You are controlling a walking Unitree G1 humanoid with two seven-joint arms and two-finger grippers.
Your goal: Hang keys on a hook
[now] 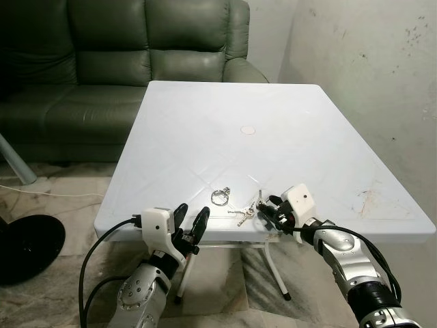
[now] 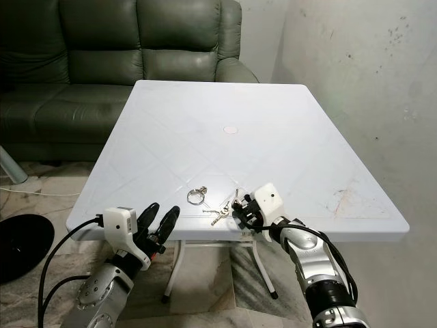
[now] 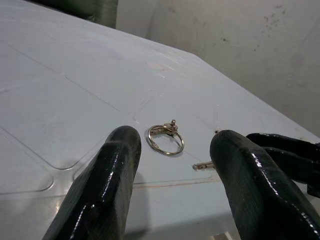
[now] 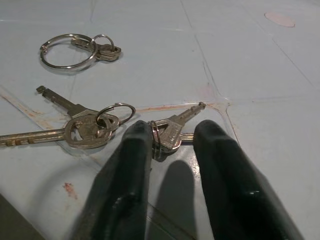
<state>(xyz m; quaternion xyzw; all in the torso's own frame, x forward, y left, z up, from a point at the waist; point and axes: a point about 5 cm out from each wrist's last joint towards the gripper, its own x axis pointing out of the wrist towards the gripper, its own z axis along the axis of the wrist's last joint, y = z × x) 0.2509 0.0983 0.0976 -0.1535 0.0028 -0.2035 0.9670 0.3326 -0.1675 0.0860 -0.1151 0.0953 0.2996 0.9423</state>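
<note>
Keys (image 4: 87, 127), flat brass-coloured metal on small wire rings, lying near the white plastic counter's (image 1: 273, 123) front edge, shafts splayed, right claw (image 4: 172, 140) fingers parted around one key, left claw (image 3: 175, 170) wide open, empty, large key ring (image 3: 165, 139) ahead.

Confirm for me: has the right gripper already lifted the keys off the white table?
No. The keys lie flat on the white table, between the right gripper's open fingers.

Lighting was soft and even, the white table (image 1: 328, 137) stayed bright without glare, the sofa (image 1: 123, 48) sat dim, and wrist-view fingertips (image 3: 105, 190) were blurry.
</note>
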